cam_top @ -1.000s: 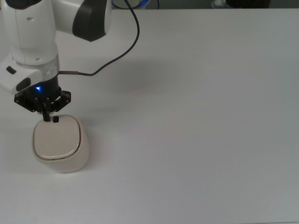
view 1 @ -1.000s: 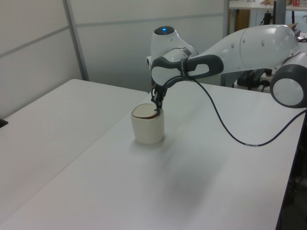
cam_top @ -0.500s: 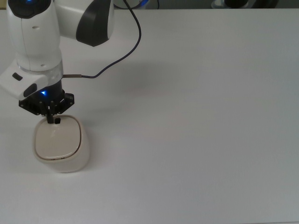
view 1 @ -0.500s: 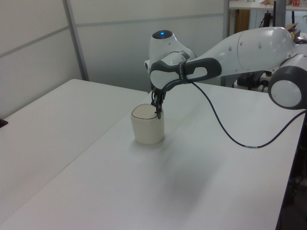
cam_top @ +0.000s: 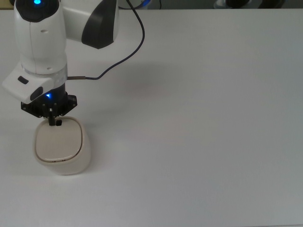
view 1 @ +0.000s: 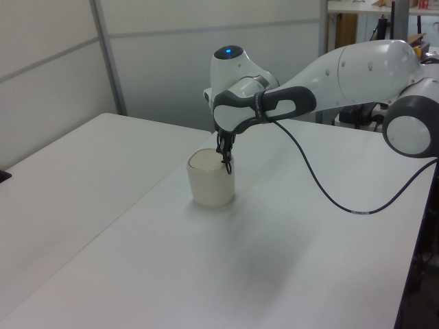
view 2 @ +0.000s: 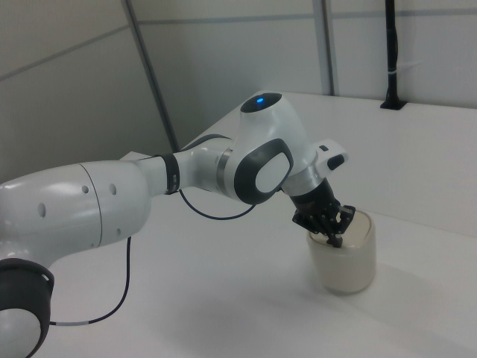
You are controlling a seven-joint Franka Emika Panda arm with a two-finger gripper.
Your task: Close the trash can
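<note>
Lid (cam_top: 56, 143) now flat (no labels)

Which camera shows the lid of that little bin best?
The top view: the trash can lid is seen flat and whole, with the claw at its edge. The left view and right view show mostly its side wall.

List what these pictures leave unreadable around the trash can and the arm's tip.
- End effector finger spacing: in the top view the wrist housing covers it; in the left view and right view the tips merge into one dark shape.
- Black tab on the trash can: contact with the tips cannot be told in any view.
- Lid seam at the far edge: hidden behind the end effector in the right view.
- Arm base: cut off by the frame edges.
</note>
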